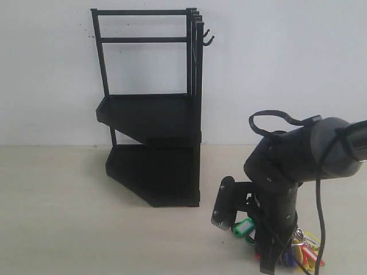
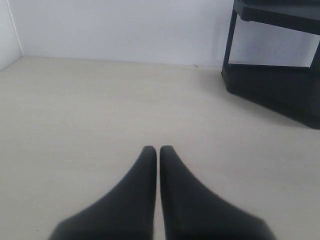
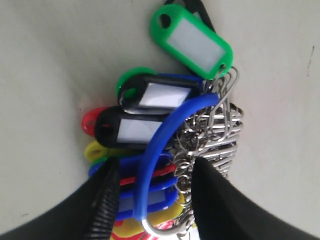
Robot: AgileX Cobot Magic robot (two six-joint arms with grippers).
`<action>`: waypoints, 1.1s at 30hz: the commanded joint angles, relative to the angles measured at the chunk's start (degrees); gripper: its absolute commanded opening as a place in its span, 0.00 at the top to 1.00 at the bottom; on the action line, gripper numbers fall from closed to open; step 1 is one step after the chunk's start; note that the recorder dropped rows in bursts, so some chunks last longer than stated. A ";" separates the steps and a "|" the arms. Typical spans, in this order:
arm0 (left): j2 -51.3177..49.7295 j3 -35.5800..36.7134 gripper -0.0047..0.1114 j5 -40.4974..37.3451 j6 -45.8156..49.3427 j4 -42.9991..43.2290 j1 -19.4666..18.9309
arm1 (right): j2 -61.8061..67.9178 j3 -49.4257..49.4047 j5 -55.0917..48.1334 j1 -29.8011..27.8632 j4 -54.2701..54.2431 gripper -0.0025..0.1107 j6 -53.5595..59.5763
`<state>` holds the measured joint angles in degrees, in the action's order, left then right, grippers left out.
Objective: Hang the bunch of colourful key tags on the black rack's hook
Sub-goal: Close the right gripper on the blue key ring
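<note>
Straddling the blue loop [image 3: 150, 150] of the colourful key tag bunch [image 3: 170, 107], the right gripper [image 3: 156, 165] has its jaws spread (not clamped). The bunch lies on the table [image 1: 57, 217], near right. The black rack [image 1: 152, 114] stands farther left, its hook [image 1: 207, 39] high. The left gripper [image 2: 158, 149] is clenched, holding nothing.

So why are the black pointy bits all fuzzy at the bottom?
Left wrist view: the left tool sits close to the lens, so its base smears while the tips look crisp. Right wrist view: same with the right tool; the colourful key tag bunch is sharp.
</note>
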<state>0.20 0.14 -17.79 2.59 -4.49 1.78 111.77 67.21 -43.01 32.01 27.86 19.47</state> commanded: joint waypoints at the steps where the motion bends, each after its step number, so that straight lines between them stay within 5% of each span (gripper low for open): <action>1: -0.20 -0.14 0.92 0.16 0.02 -0.11 -0.19 | 0.35 0.14 0.41 -0.01 0.13 0.59 -0.06; 27: -0.20 -0.14 0.92 0.16 0.02 -0.11 -0.19 | 1.23 0.14 0.39 -0.12 1.00 0.61 -6.69; 31: -0.20 -0.14 0.92 0.16 0.02 -0.11 -0.19 | 1.85 0.14 -2.91 -0.12 1.00 0.93 -8.63; 33: -0.20 -0.14 0.92 0.16 0.02 -0.11 -0.19 | 1.85 0.14 -3.79 -0.12 1.11 0.98 -10.19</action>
<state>0.20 0.14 -17.79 2.59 -4.49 1.78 113.68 67.21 -45.00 32.01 28.49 11.04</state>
